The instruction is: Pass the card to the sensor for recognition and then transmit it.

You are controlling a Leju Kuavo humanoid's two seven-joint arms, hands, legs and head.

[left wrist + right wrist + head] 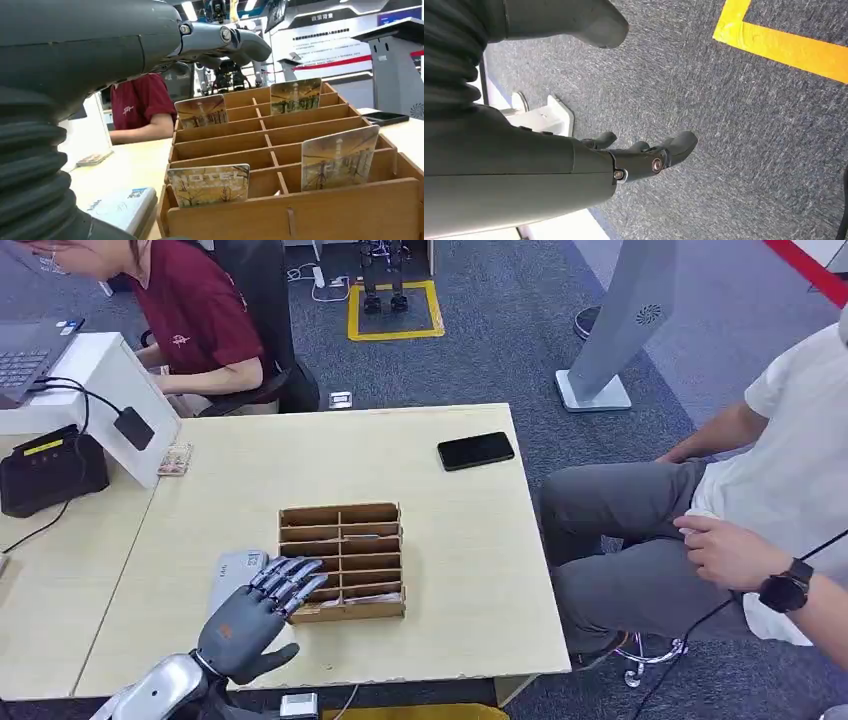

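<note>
The left robot hand (262,612) hovers over the near-left corner of a slotted brown wooden card rack (343,562) on the pale wooden bench (460,560), fingers spread and extended over the rack's left column, gripping nothing. In the left wrist view, illustrated hotel key cards stand upright in the rack's slots: one in the nearest left slot (209,184), a taller one in a right-hand slot (339,158), and two more farther back (202,111), with the fingers (235,40) reaching above them without touching. A flat grey-white device with a blue label (232,572) lies on the bench just left of the rack, partly under the hand. A black smartphone (476,450) rests near the bench's far right edge, well apart from the rack. At far left sits a black card terminal (48,472) beside a white box (110,380). The right robot hand (644,155) hangs above blue-grey carpet (744,150), fingers loosely curled and empty. A person in a dark red shirt (195,310) sits beyond the bench; a person in a white shirt (800,460) sits at right.
</note>
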